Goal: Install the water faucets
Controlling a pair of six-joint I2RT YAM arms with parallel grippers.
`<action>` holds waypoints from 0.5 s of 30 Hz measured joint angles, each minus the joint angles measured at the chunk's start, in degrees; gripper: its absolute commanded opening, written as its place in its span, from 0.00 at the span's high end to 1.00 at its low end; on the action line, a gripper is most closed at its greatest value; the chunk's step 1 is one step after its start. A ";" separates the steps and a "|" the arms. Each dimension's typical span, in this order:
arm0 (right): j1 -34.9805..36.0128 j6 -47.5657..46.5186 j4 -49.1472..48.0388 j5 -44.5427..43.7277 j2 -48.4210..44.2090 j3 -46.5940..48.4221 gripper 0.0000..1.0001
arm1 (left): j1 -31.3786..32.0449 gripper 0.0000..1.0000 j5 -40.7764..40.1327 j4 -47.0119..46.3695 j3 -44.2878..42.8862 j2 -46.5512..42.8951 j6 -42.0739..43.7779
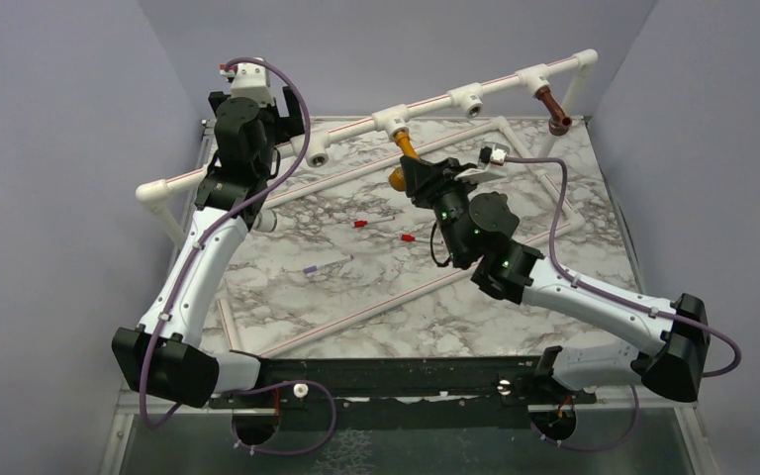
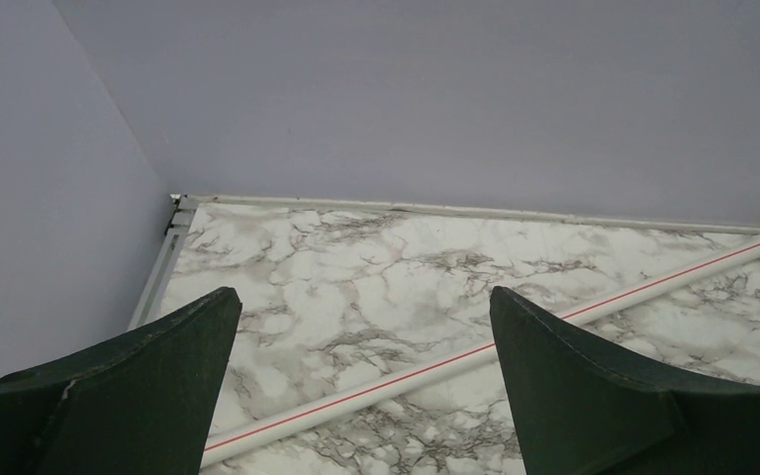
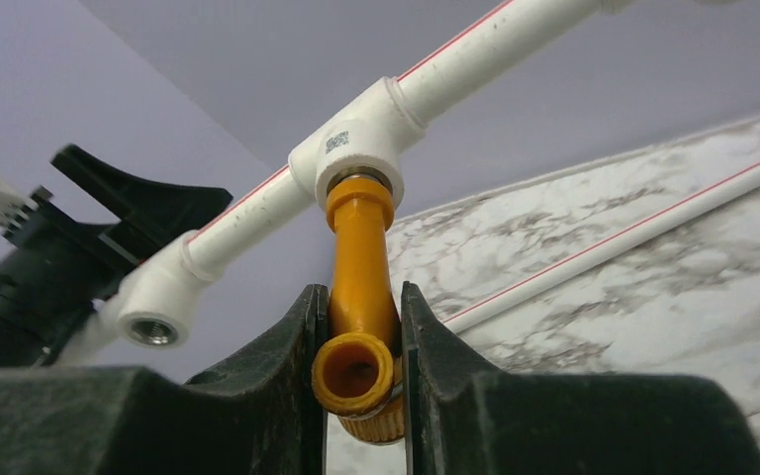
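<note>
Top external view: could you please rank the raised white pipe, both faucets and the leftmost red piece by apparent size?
Largest: raised white pipe
orange-yellow faucet and dark brown faucet: too alike to rank
leftmost red piece

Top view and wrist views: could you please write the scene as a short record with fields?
orange-yellow faucet: upper end in a white tee of the raised pipe, hanging down
right tool: shut on the orange-yellow faucet, near its lower end
dark brown faucet: hangs under the pipe, near its right end
left tool: open, empty, above the marble table
empty tees: two on the same pipe
</note>
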State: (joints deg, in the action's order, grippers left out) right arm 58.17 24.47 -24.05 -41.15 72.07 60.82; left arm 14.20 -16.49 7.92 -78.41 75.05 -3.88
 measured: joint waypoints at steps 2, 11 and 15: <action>-0.20 6.71 0.92 -0.37 -0.44 -0.26 0.99 | 0.00 0.03 0.02 0.15 0.00 -0.04 0.00; -1.51 35.56 1.05 -0.50 -1.51 -3.41 1.00 | 0.00 0.03 0.02 0.52 0.00 -0.17 -0.02; -1.84 45.70 0.35 -0.31 -1.53 -4.68 1.00 | 0.00 0.03 0.02 0.55 0.00 -0.17 -0.04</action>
State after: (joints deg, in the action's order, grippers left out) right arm 56.34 70.17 -23.70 -41.45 70.54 56.14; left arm 14.20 -16.47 8.47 -78.41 74.87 -3.92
